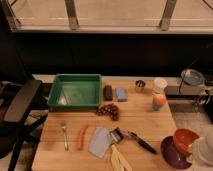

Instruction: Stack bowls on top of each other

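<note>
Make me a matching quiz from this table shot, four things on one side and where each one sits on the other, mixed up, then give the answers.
Things:
1. orange bowl
2. green tray
3. fork
4. claw

Places:
A. back left of the table
B. front left, beside the carrot
C. over the purple bowl, front right
D. at the right edge, beside the orange bowl

Pairs: 1-C, 2-A, 3-B, 4-D
</note>
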